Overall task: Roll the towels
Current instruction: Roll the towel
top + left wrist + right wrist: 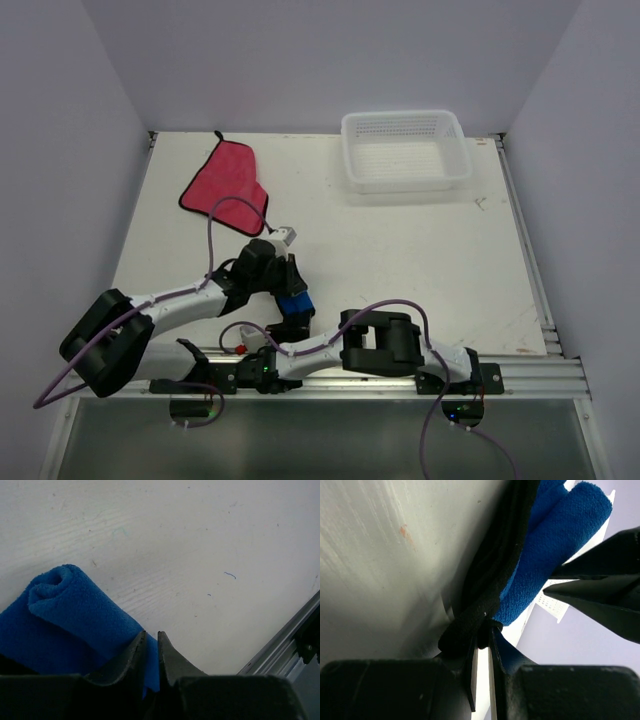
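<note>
the main risk is the roll coming undone. the blue towel (65,615) is wound into a short, loose cylinder. if either arm pulls away with cloth caught, the outer layer could drag open, or the whole roll could slide toward the near rail of the table (400,260). the right fingers (502,652) are nearly closed on the towel's dark edging (470,627), bunched at their tips, so lifting without letting go would likely peel that edge back. the left fingers (132,655) stand at a narrow slit against the roll's side. blue shows low in the slit, but i cannot tell whether cloth is pinched there or only lies underneath.

the blue towel sits near the table's front edge, between the two sets of fingers. the pink towel (222,185) lies spread out at the far left, well apart from both arms and not yet rolled. a white mesh basket (405,118) stands at the far right.
</note>
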`<state>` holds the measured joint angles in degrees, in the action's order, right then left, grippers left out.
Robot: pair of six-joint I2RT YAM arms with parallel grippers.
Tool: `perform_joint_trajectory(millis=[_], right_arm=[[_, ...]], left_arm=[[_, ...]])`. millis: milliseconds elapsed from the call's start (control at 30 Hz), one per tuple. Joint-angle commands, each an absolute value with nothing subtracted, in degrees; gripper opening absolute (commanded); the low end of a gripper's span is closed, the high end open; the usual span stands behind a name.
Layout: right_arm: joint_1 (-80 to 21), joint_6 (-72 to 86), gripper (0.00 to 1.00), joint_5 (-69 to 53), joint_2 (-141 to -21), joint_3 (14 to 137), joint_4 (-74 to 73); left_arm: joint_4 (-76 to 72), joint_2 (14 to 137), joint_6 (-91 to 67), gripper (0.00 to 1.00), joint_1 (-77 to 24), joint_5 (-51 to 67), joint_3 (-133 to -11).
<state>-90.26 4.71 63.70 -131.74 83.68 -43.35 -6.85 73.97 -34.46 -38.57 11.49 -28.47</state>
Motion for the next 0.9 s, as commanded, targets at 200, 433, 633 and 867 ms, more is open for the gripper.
perform_joint_trajectory(millis=[200,433,633,867], right_arm=[[-88.6,8.7,0.00,43.9,-137.5,82.8,-39.6],[-88.4,8.9,0.00,43.5,-137.4,83.0,-39.7],[-88.2,10.3,0.00,43.9,-135.0,81.8,-37.7],[-88.2,14.5,0.04,45.5,-128.4,77.7,-32.1]], left_arm=[[-9.0,72.4,-35.5,0.18,-38.1,7.7,-25.8],[-10.3,72.2,-36.3,0.17,-38.1,4.3,-23.6],[-13.9,75.0,-36.7,0.17,-38.2,3.5,-22.3],[-15.6,78.1,-37.5,0.10,-38.1,2.4,-21.5]])
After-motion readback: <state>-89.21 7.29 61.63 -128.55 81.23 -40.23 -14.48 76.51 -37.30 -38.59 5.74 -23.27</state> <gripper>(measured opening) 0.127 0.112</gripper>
